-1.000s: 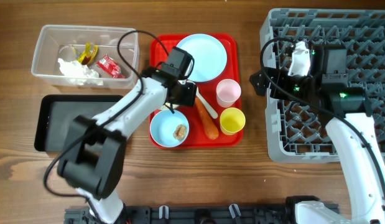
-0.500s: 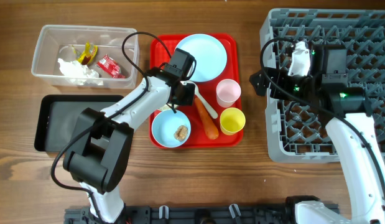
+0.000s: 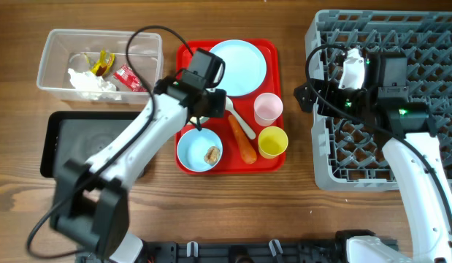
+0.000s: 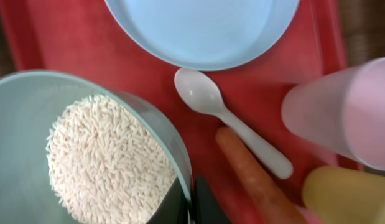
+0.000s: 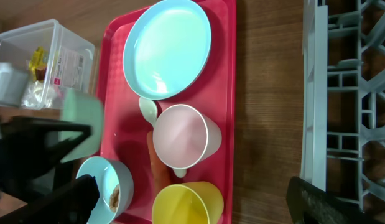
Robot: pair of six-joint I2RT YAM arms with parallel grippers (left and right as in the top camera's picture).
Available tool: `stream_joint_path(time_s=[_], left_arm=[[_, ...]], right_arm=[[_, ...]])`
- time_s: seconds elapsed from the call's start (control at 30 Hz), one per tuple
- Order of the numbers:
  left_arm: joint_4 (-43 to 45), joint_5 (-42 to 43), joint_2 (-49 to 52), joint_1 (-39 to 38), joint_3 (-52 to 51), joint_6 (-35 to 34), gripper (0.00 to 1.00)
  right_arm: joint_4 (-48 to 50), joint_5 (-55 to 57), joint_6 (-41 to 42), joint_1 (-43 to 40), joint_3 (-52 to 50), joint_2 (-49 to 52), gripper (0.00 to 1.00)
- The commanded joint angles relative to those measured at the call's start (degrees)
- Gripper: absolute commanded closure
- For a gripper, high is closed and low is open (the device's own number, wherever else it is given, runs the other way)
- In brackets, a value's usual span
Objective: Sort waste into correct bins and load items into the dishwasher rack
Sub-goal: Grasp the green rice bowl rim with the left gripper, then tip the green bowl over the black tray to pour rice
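From above, two bins lay at the left of the wooden desk (image 3: 211, 212). The clear plastic tub (image 3: 54, 44) sat far, holding one red wrapper (image 3: 129, 77), one yellow wrapper (image 3: 103, 63) and crumpled white tissue (image 3: 90, 82). The shallow black tray (image 3: 65, 146) sat nearer. In the middle, a flat red tray (image 3: 188, 58) carried one round plate (image 3: 236, 67), one pink cup (image 3: 268, 108), one yellow cup (image 3: 272, 141), one white spoon (image 3: 240, 124), one orange carrot (image 3: 244, 145) and one pale blue bowl (image 3: 193, 150) with a brown lump (image 3: 210, 154). The left pincer (image 3: 202, 117) hung over the red tray's left part. The right pincer (image 3: 350, 69) hung over the grey lattice rack (image 3: 430, 44) at the right.

In the left wrist view, the left pincer was pressed together on the rim of the rice bowl (image 4: 18, 106), which was heaped with white rice grains (image 4: 105, 162). The smooth spoon and carrot lay just beside it.

In the right wrist view, the right pincer's dark tips stood spread wide, gripping nothing.
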Motion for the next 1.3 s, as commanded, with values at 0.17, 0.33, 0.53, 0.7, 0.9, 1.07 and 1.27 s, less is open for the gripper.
stream_joint_path(time_s=[0.17,0.33,0.53,0.7,0.9,1.07,1.27], left_arm=[[-13.9,-0.5,-19.8,7.4,2.0,-4.4,0.96],[-26.4,2.4,-21.9,17.5,1.6,-3.9,0.96],[-25.4,20.0,-20.8,33.0,-4.9,5.2,0.96],[-22.6,34.2,-17.1,47.0,-9.5,14.6,0.96],[-21.7,46.2,-9.8,58.2,-12.0,23.4,0.96],[-21.7,53.3,-3.5,64.5,-13.1,28.1,0.96],[-22.0,63.6,2.3,70.9,-13.1,30.6,0.96]], right_arm=[[0.0,1.0,0.2,0.2,0.9,0.6,0.00],[0.0,1.0,0.2,0.2,0.9,0.6,0.01],[0.0,1.1,0.2,0.2,0.9,0.6,0.01],[0.0,1.5,0.2,0.2,0.9,0.6,0.01],[-0.2,1.5,0.2,0.2,0.9,0.6,0.01],[-0.3,1.5,0.2,0.2,0.9,0.6,0.01],[-1.1,1.5,0.2,0.2,0.9,0.6,0.01]])
